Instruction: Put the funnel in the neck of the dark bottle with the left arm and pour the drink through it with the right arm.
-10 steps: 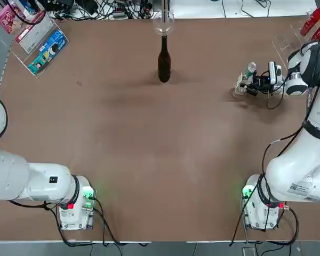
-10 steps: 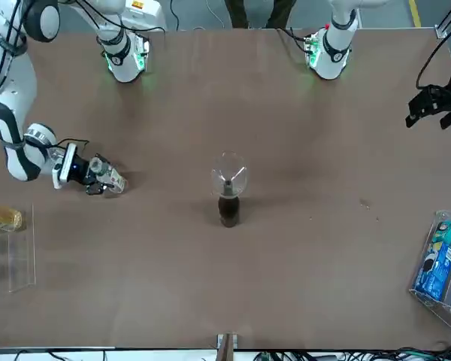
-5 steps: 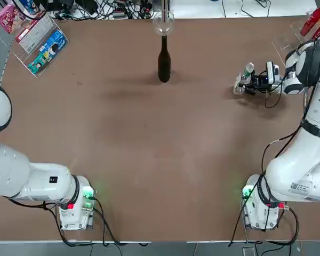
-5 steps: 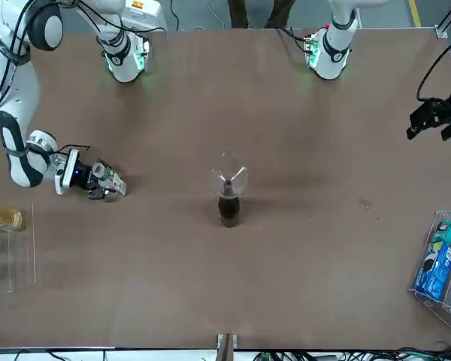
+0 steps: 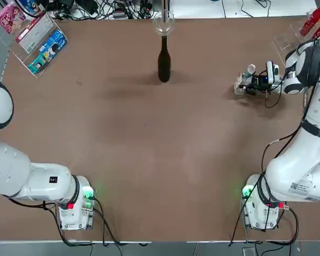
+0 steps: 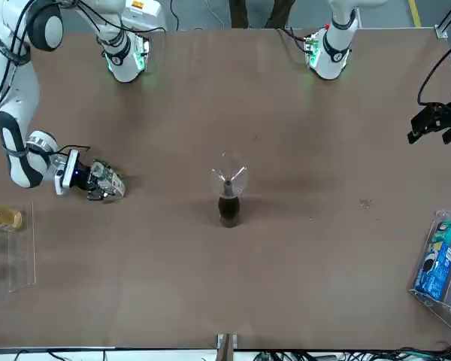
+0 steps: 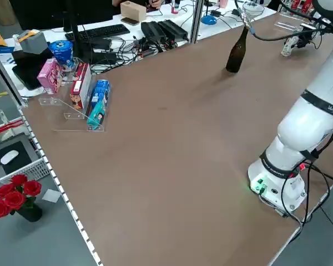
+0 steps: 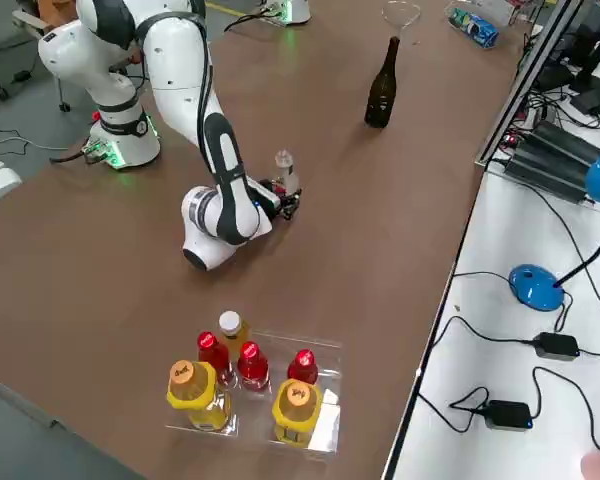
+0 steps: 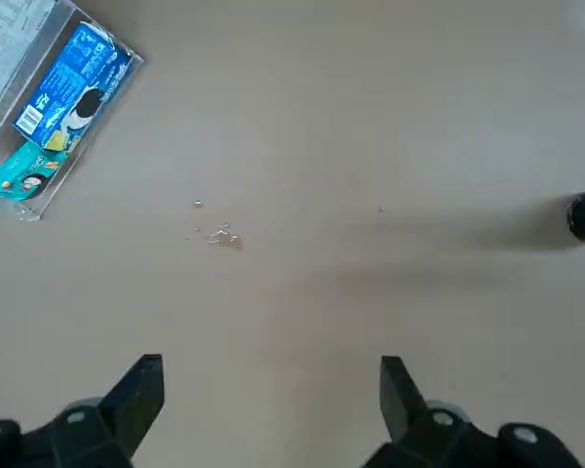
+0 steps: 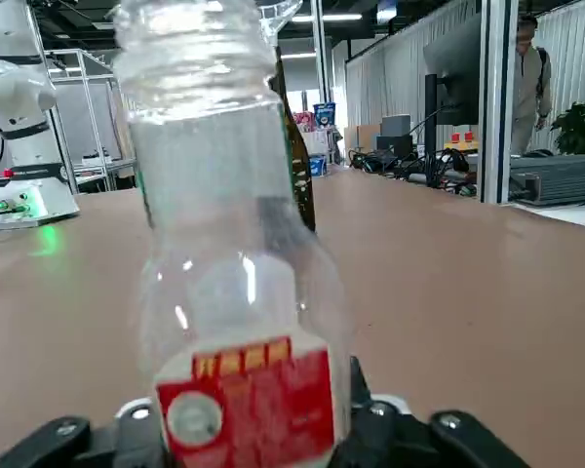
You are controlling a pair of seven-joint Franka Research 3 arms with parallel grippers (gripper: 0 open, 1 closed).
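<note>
A brown table (image 5: 149,160) with a white robot arm at each near corner. At the far middle of the table a tall dark bottle (image 5: 164,61) stands upright. A small clear plastic funnel (image 5: 163,21) sits in its neck, with the wide cone facing up.

Toward the robot's right side, well apart from the dark bottle, a small clear plastic bottle (image 10: 234,253) stands upright on the table. Its threaded neck is bare of a cap and it carries a red label low down. The right gripper (image 5: 247,85) lies level and low over the table, right at the foot of this bottle. I cannot tell whether it grips the bottle or has let go.

The left gripper (image 9: 271,375) hangs above bare table on the robot's left side, far from both bottles. It points down, its jaws spread wide and holding nothing. Blue snack packets in a clear holder (image 9: 63,93) lie beyond it.
</note>
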